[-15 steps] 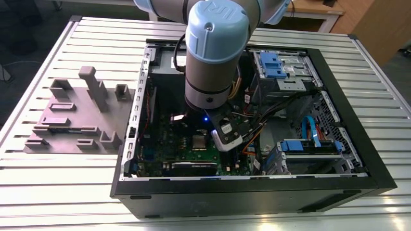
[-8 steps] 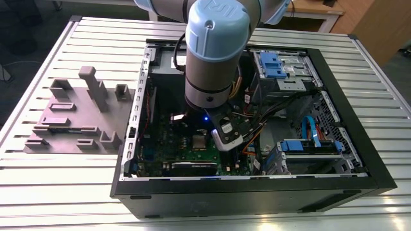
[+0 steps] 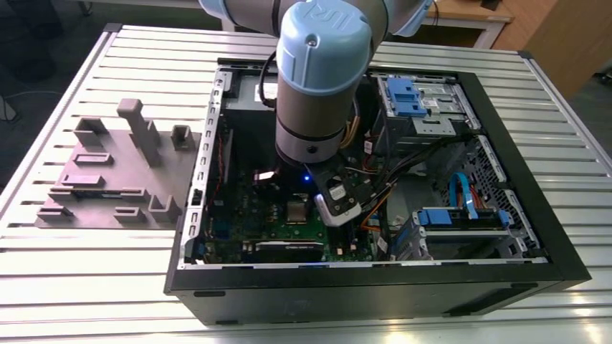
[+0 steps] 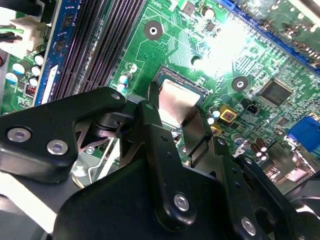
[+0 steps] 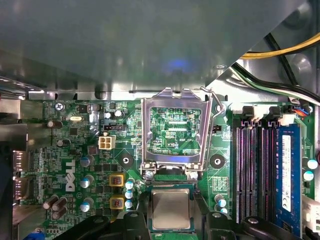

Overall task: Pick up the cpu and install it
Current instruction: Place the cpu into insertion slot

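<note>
The cpu (image 5: 171, 210) (image 4: 179, 100) is a small silvery square with a thin rim. It lies flat at the socket on the green motherboard (image 5: 75, 165) (image 3: 272, 233), inside the open computer case (image 3: 383, 283). My gripper (image 5: 171, 206) (image 4: 176, 110) is lowered over it, and the black fingers (image 4: 152, 112) press against two opposite edges of the chip. The socket's silver load plate (image 5: 172, 132) stands flipped open just beyond the chip, its lever (image 5: 216, 107) raised. In the exterior view the arm's wrist (image 3: 311, 143) reaches down into the case above the board.
Black memory slots (image 5: 252, 165) and a blue memory stick (image 5: 286, 172) run beside the socket. Yellow and black cables (image 5: 280, 65) pass over the case wall close by. Drive cages with blue clips (image 3: 411, 97) fill the case's right side. A grey fixture block (image 3: 115, 172) sits on the slatted table.
</note>
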Action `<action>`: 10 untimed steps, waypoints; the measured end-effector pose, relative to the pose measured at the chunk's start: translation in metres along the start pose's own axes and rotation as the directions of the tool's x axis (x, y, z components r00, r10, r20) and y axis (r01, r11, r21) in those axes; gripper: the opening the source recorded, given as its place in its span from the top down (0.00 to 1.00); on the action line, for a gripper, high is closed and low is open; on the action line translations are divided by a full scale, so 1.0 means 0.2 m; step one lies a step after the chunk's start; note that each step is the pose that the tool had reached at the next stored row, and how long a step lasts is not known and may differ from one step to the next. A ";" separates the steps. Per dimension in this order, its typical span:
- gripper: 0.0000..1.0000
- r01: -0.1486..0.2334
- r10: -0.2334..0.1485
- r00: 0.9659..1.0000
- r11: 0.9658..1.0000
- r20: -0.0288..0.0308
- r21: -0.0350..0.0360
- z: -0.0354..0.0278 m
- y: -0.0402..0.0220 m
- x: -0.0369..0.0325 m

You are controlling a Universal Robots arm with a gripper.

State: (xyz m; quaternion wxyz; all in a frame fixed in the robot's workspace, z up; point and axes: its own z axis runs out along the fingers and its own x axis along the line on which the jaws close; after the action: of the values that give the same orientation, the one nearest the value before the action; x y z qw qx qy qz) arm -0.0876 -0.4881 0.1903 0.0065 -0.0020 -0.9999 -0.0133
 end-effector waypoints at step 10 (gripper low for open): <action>0.56 -0.002 0.002 1.000 1.000 0.000 0.009 0.000 0.001 0.000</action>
State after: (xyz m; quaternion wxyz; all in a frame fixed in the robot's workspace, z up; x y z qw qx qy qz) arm -0.0875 -0.4879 0.1903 0.0063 -0.0030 -0.9999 -0.0085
